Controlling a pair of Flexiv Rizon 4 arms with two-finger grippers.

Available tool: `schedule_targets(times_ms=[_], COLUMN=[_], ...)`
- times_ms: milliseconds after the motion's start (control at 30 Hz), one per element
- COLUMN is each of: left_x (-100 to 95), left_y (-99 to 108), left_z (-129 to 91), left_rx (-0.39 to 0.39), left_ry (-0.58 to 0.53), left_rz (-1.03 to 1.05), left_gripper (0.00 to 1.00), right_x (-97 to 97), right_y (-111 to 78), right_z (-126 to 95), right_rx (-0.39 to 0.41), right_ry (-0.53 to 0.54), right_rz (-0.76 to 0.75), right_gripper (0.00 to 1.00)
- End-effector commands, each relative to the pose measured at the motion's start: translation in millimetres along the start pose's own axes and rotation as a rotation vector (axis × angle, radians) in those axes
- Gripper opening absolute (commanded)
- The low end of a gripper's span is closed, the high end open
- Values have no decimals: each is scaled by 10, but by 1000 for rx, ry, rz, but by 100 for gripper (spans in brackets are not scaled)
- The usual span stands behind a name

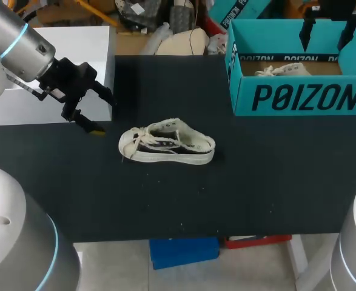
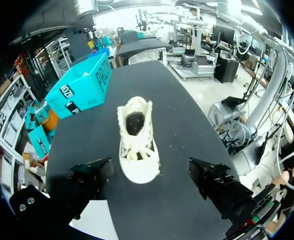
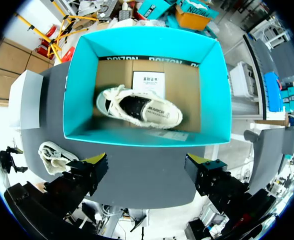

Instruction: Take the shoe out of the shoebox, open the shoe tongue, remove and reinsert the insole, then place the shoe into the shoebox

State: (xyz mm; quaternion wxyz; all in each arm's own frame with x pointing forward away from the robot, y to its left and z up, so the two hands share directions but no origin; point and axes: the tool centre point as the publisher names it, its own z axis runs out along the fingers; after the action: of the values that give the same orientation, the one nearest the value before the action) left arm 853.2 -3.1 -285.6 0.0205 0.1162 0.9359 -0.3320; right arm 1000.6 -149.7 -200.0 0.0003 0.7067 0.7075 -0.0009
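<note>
On the black table [image 1: 275,182] the teal shoebox [image 1: 305,97] stands open with 1 second sneaker [image 1: 284,70] inside. The white sneaker [image 1: 167,143] lies upright well outside the shoebox, so we judge step 1, taking it out, done. Opening the tongue, the insole work and the return to the shoebox look left to do. Our right gripper [image 3: 147,165] hangs over the shoebox, fingers spread and empty, while our left gripper [image 1: 104,114], beyond the white sneaker from the shoebox, is likewise spread, pinching nothing.
</note>
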Motion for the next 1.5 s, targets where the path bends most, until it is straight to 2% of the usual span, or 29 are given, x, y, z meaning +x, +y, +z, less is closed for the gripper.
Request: schedule_targets(times_ms=[33, 667, 700, 733, 767, 800, 833, 867, 933, 967, 1500], left_x=[27, -4, -4, -4, -4, -4, -4, -4, -4, -4, -4], left_y=[45, 82, 82, 82, 82, 82, 82, 82, 82, 82, 82], left_z=[-29, -44, -44, -44, -44, -44, -44, -44, -44, -44, -44], left_rx=[-6, -15, -15, -15, -15, -15, -15, -15, -15, -15, -15], left_ry=[-16, -25, -25, -25, -25, -25, -25, -25, -25, -25, -25], left_rz=[-18, -49, -49, -49, -49, -49, -49, -49, -49, -49, -49], left_gripper=[100, 100, 100, 100, 100, 100, 100, 100, 100, 100, 100], right_x=[0, 0, 142, 458, 627, 759, 1060, 1249, 1542, 1696, 1696], right_y=[-2, -2, 89, 151, 159, 121, -56, -225, -668, -955, -955], right_z=[-1, -1, -52, -89, -76, -66, -55, -50, -61, -57, -57], right_rx=[0, 0, 11, 17, 58, 69, 51, 45, 2, -11, -11], right_ry=[1, 1, -14, -34, -84, -102, -79, -103, -105, -71, -71], right_rz=[1, 1, -102, -312, -450, -526, -683, -803, -1031, -1211, -1211], right_gripper=[100, 100, 100, 100, 100, 100, 100, 100, 100, 100, 100])
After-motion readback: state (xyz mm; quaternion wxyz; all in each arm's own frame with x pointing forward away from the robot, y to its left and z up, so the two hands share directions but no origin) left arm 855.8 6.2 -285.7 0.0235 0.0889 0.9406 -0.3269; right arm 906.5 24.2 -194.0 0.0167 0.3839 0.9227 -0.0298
